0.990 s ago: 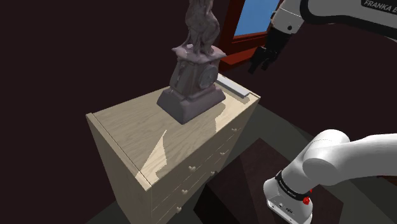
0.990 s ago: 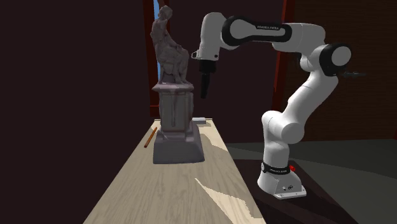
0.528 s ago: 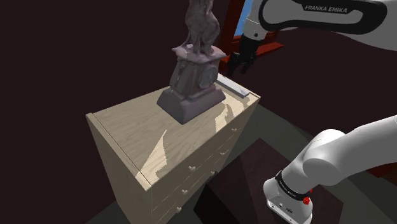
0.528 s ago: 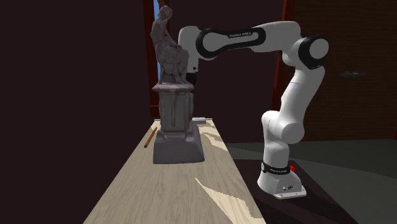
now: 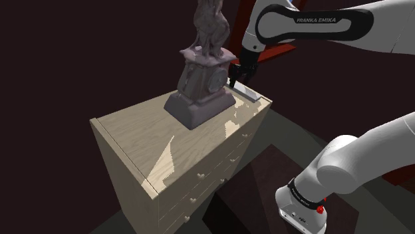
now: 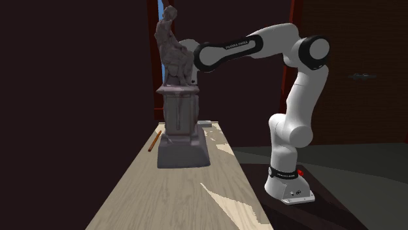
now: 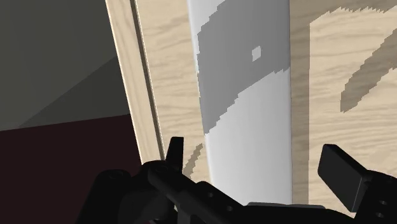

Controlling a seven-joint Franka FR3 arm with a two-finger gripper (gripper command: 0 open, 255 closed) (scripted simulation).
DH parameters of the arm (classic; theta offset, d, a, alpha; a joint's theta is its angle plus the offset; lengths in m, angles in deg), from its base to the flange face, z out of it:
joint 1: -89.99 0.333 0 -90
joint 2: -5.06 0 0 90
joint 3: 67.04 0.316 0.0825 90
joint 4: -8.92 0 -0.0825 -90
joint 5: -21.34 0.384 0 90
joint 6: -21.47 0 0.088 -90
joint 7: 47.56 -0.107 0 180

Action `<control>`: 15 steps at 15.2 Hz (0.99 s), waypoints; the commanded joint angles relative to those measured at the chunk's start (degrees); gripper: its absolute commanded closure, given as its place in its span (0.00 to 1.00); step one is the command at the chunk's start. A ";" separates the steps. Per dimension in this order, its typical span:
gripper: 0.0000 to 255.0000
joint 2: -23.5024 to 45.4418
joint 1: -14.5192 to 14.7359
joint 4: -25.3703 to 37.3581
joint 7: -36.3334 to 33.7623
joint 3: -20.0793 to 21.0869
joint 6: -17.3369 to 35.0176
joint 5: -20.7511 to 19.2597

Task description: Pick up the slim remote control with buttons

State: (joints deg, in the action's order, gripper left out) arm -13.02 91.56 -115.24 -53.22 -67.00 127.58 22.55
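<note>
- The pincer (image 7: pixel 254 153) stands open, its fingers (image 7: pixel 340 168) apart on either side of the remote (image 7: pixel 245 95), not clasping it.
- The remote is a slim, flat, pale-grey slab, half in shadow.
- It lies along the edge of the light wooden chest of drawers (image 5: pixel 133 129), at the top's far corner.
- Just to the shoulder view's left of it stands a mauve-grey statue (image 5: pixel 203 73); dark walls lie beyond.

the room was dim, its walls almost black. light fell in bright, hard-edged patches on the pale wooden dresser top (image 5: pixel 133 129), their borders jagged and stair-stepped. the mauve-grey statue on a pedestal (image 5: pixel 199 83) sat mostly in shade. in the wrist view a blocky grey shadow crossed the flat pale grey remote (image 7: pixel 245 146).
</note>
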 commanded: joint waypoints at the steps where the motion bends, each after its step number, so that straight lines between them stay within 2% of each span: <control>1: 0.00 0.42 0.00 -1.19 0.05 -0.01 1.64 0.01; 3: 0.00 0.48 0.00 -1.59 0.06 -0.01 2.08 0.02; 4: 1.00 0.54 0.03 -1.63 -0.03 0.05 2.20 0.04; 13: 1.00 0.48 0.00 -1.59 0.06 -0.01 2.08 0.01; 15: 1.00 0.29 -0.01 -0.22 0.03 -0.01 0.53 0.00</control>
State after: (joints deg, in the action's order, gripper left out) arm -12.67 91.59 -115.99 -53.25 -66.97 128.72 22.56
